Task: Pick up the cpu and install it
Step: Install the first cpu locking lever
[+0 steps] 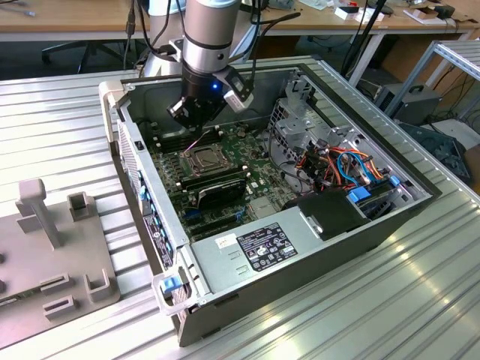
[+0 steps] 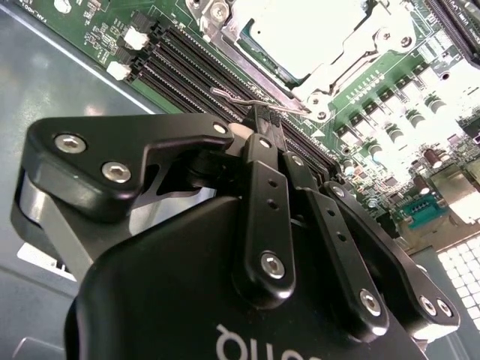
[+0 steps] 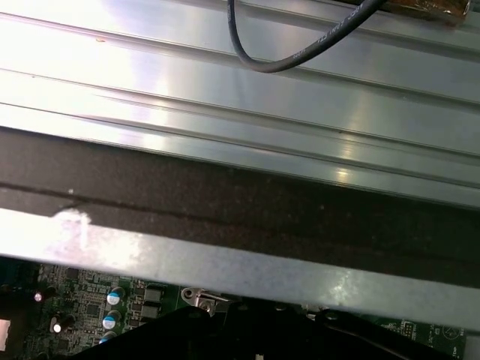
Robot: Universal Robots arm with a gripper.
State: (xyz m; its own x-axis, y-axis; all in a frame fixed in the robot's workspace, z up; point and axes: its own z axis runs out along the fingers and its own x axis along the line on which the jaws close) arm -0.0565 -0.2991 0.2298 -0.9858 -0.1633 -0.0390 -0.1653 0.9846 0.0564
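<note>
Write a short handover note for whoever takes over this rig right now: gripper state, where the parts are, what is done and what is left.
Gripper: fingers closed together, hanging inside the open computer case, just above the socket lever.
Processor socket: on the motherboard, beside the memory slots. A pale square sits in the socket frame; whether that is the chip or a cover is unclear.
Done: arm brought to the socket.
Left: confirm the chip is seated and the socket is latched.

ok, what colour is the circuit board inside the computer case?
Green, clearest in the second wrist view: circuit board.
</note>
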